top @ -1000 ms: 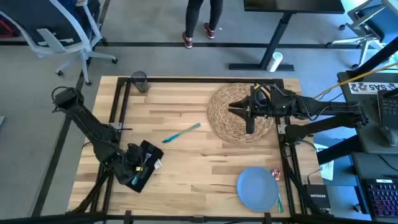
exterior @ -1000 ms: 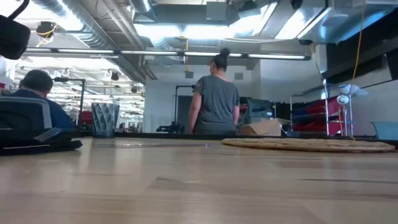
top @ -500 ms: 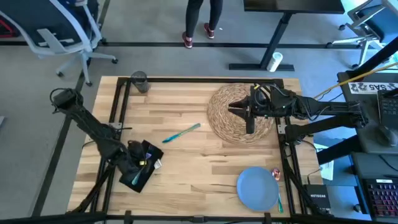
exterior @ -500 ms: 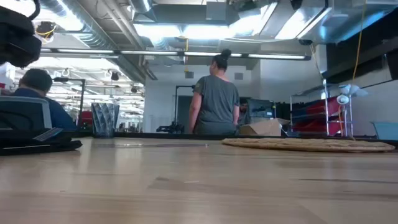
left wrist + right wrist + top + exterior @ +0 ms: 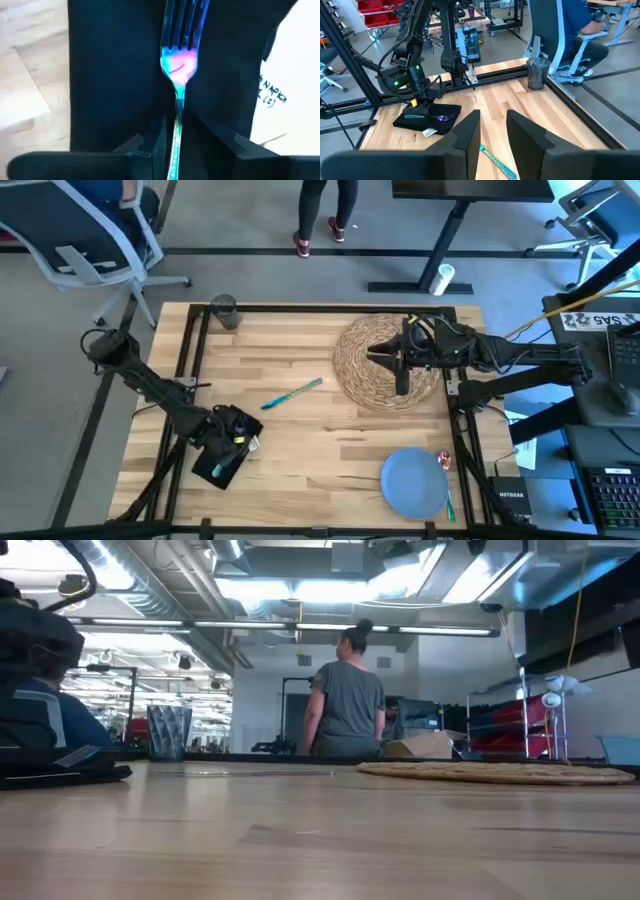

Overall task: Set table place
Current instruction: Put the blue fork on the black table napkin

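Black rectangular napkin [image 5: 222, 452] near front-left table [image 5: 330, 442] edge, iridescent metal fork [image 5: 179, 70] lying on it; left gripper [image 5: 232, 432] above, fingers [image 5: 150, 150] parted astride fork handle, not clamped. Bare planks mid-table. Right gripper [image 5: 400, 366] over round woven straw placemat [image 5: 385, 362], slightly parted, empty.

Bare wood runs across the middle of the table [image 5: 330, 445], crossed only by a teal utensil [image 5: 292, 393] lying slantwise. The straw placemat [image 5: 385, 363] fills the far right part, with the right pincer [image 5: 401, 383] above it. A blue plate [image 5: 415, 483] blocks the near right corner, a black napkin [image 5: 225, 445] the near left, a grey glass [image 5: 223, 311] the far left corner.
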Controlling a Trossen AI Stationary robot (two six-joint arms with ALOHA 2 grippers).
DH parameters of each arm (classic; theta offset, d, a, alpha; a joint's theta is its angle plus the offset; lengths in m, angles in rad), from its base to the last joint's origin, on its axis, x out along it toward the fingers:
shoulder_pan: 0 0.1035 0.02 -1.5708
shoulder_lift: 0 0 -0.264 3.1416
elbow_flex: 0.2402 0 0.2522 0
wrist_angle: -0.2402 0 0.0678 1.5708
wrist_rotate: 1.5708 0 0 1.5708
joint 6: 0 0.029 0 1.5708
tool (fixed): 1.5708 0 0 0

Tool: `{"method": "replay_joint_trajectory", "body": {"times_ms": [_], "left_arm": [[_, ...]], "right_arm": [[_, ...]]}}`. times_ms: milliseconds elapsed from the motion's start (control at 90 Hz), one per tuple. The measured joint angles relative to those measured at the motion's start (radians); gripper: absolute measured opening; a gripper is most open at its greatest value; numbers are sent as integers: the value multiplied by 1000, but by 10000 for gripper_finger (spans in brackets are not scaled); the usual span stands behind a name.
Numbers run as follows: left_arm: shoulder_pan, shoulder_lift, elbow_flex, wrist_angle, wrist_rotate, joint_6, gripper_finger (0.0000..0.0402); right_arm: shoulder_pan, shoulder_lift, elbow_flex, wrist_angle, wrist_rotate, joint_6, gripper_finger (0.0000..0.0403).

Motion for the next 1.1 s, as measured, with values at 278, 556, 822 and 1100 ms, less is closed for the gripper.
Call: {"method": "replay_joint_trajectory", "body": {"times_ms": [278,556,822,1100], "left_arm": [[2,3,0,0,48,71,93],[2,3,0,-4,74,73,36],[2,3,0,-22,114,77,3],[2,2,2,-40,158,92,3]], "right_arm": [[0,0,0,-1,0,-1,83],[0,0,0,-1,0,-1,83],[0,0,0,-1,0,-1,83],[0,0,0,-1,0,-1,83]]}}
